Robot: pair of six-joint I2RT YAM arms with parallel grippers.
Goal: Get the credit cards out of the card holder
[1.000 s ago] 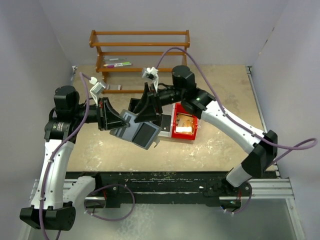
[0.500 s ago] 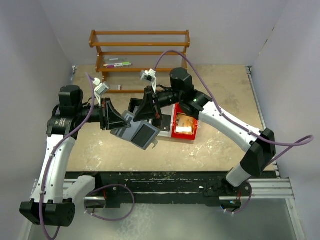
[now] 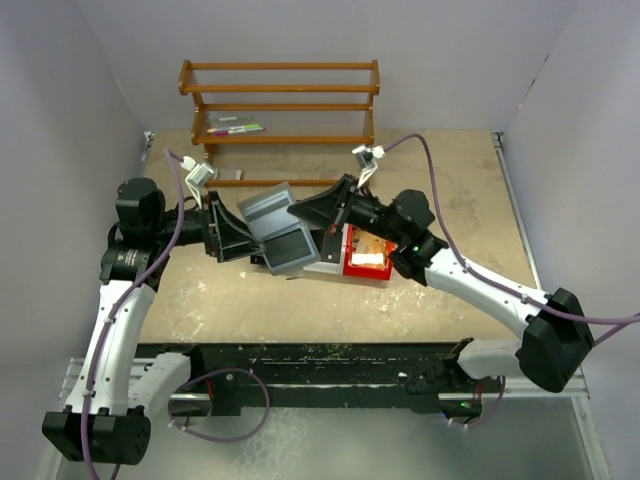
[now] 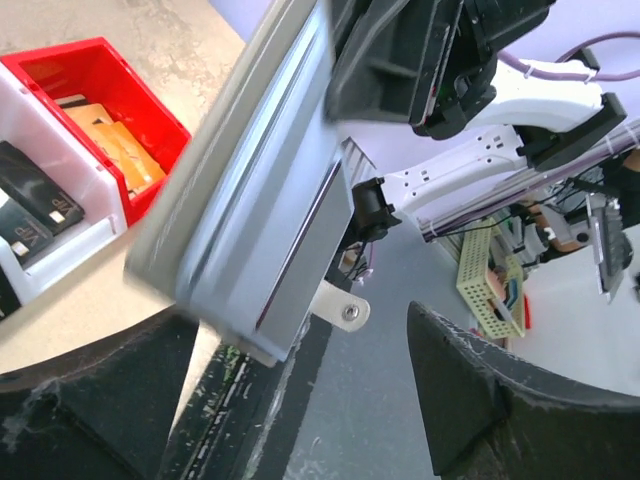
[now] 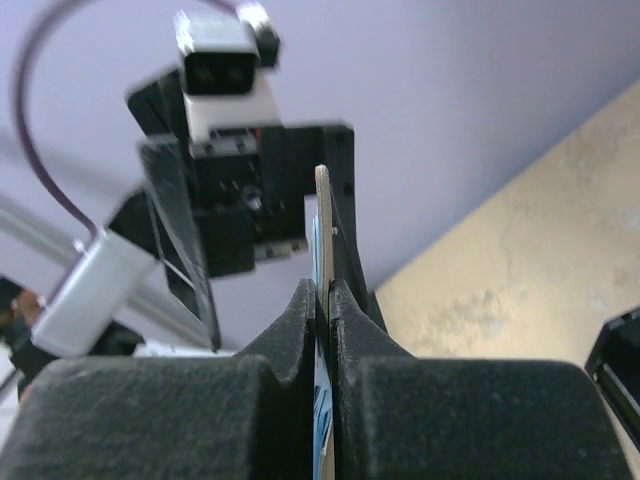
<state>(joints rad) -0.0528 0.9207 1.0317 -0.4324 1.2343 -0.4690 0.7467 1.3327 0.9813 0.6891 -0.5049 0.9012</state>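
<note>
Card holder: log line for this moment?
card holder: aloft, unfolded | right pincer: shut on card holder | left pincer: open

Card holder (image 3: 278,225) was smooth matt grey-blue, possibly plastic, tabletop (image 3: 440,300) rough mottled tan, rack (image 3: 280,90) of varnished brown wood, red bin (image 3: 370,272) of glossy plastic, right tool (image 5: 326,292) with pads (image 5: 150,420) matt black and foam-like.

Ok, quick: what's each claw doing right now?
Left claw: open, holding nothing.
Right claw: closed on the holder.
</note>
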